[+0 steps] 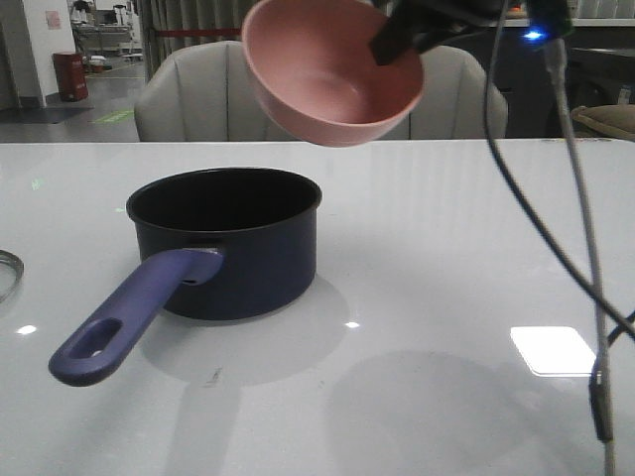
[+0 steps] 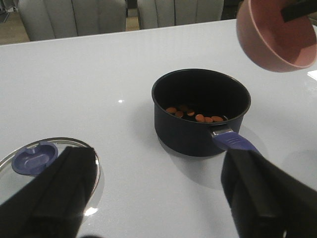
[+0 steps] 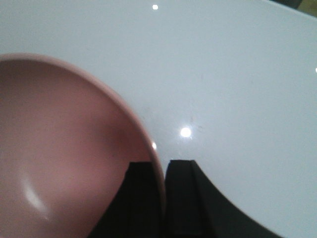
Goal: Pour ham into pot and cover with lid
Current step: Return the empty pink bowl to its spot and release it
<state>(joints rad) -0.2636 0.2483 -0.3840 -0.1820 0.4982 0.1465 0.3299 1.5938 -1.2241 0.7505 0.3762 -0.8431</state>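
The dark navy pot point(image 1: 228, 243) stands on the white table, its blue-purple handle point(image 1: 129, 317) pointing to the near left. Several orange-pink ham chunks point(image 2: 195, 115) lie on the pot's black bottom. Above and to the right of the pot, my right gripper point(image 3: 164, 166) is shut on the rim of a pink bowl point(image 1: 332, 69). The bowl is tilted, its mouth faces the front camera and it looks empty. The glass lid point(image 2: 30, 158) lies flat on the table left of the pot. My left gripper point(image 2: 158, 163) hangs open over the table between lid and pot, holding nothing.
Only the lid's steel rim point(image 1: 8, 270) shows at the front view's left edge. Grey and black cables point(image 1: 575, 198) hang down on the right. Two pale chairs point(image 1: 198, 94) stand behind the table's far edge.
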